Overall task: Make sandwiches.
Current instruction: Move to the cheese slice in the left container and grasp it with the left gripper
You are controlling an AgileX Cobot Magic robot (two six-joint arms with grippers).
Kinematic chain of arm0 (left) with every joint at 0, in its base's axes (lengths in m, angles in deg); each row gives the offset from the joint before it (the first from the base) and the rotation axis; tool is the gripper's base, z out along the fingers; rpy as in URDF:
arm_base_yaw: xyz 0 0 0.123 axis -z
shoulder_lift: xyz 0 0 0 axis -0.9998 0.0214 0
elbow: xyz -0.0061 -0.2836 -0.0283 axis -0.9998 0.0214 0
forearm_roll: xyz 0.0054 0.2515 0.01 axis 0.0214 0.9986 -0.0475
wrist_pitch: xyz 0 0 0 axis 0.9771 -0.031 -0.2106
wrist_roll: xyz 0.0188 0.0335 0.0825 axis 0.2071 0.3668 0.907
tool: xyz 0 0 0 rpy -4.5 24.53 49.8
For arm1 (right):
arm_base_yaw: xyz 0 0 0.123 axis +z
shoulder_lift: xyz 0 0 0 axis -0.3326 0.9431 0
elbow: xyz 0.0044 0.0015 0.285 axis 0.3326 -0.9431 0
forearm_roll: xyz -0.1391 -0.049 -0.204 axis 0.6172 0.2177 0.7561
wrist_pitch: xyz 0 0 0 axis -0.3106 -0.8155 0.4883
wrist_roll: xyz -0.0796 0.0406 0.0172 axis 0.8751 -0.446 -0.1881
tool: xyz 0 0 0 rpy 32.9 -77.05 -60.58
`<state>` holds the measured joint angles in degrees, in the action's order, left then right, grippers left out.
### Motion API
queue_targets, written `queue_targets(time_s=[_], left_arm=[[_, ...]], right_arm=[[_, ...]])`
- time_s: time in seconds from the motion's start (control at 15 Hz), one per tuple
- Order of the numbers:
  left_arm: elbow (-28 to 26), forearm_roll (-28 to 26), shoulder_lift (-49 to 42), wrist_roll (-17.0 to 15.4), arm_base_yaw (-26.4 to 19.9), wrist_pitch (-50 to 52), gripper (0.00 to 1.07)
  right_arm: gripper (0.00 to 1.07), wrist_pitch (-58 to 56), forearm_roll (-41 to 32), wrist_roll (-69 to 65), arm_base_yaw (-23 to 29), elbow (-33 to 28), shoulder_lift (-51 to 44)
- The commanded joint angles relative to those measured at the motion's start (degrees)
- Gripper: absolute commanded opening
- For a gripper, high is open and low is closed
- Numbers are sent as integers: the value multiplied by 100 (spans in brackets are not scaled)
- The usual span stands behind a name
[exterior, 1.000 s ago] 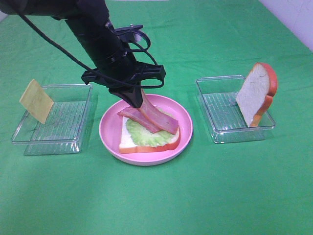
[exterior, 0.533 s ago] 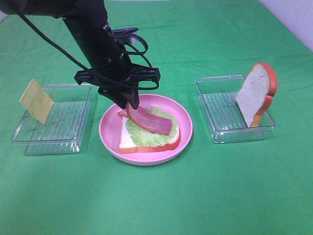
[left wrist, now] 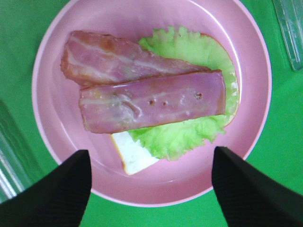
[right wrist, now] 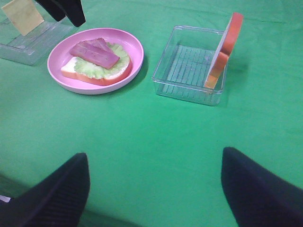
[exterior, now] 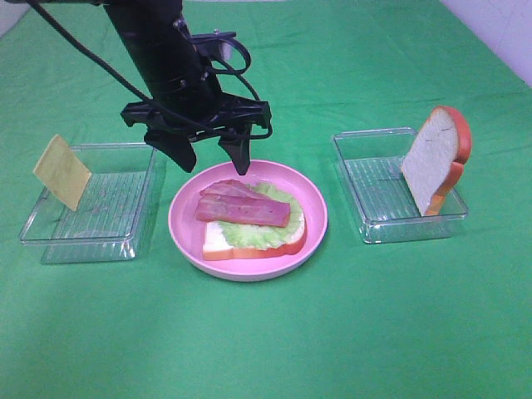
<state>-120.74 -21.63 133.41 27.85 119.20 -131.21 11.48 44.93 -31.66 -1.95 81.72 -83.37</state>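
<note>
On the pink plate [exterior: 311,191] lies a white bread slice [exterior: 216,242] with orange-red crust, pale green lettuce [exterior: 251,235] on it and two bacon strips [exterior: 243,210] laid across the lettuce. My left gripper [exterior: 214,165] hangs open just above the plate's far rim, empty. In the left wrist view the bacon [left wrist: 151,101], lettuce [left wrist: 189,47] and bread corner [left wrist: 135,156] lie in front of the open left gripper [left wrist: 151,189]. The right gripper [right wrist: 156,189] is open and empty over bare cloth, out of the exterior view.
A second bread slice [exterior: 436,158] leans upright in the clear tray [exterior: 374,226] on the right. A yellow cheese square [exterior: 61,171] leans on the clear tray [exterior: 100,243] on the left. Green cloth covers the table.
The left gripper opened and let go of the bacon strip, which now lies flat on the lettuce beside the other strip. The gripper rose and drew back a little.
</note>
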Motion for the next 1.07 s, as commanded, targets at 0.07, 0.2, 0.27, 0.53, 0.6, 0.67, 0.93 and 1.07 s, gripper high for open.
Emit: queue_targets(time_s=[0.07,0.2,0.27,0.53,0.6,0.67,0.93,1.07], left_arm=[[-327,504,0,-246,23,-424,69],[-676,1220,0,-516,17,-865,69],[-837,1570,0,-642,-34,-1123,69],[-928,1495,-120,-647,-796,-1261,75],[-928,1461,-138,-630,-917,-1261,75],[-928,1415,-160,-630,-1134,-1261,75],[-928,1335,-183,-493,-1896,-1261,75],[-928,1335,-183,-476,-2212,-1261,75]], right_arm=[[71,46,34,23,34,-23,-115],[71,46,34,23,34,-23,-115],[71,46,34,23,34,-23,-115],[71,46,34,23,34,-23,-115],[71,46,34,23,34,-23,-115],[71,46,34,23,34,-23,-115],[71,46,34,23,34,-23,-115],[71,46,34,23,34,-23,-115]])
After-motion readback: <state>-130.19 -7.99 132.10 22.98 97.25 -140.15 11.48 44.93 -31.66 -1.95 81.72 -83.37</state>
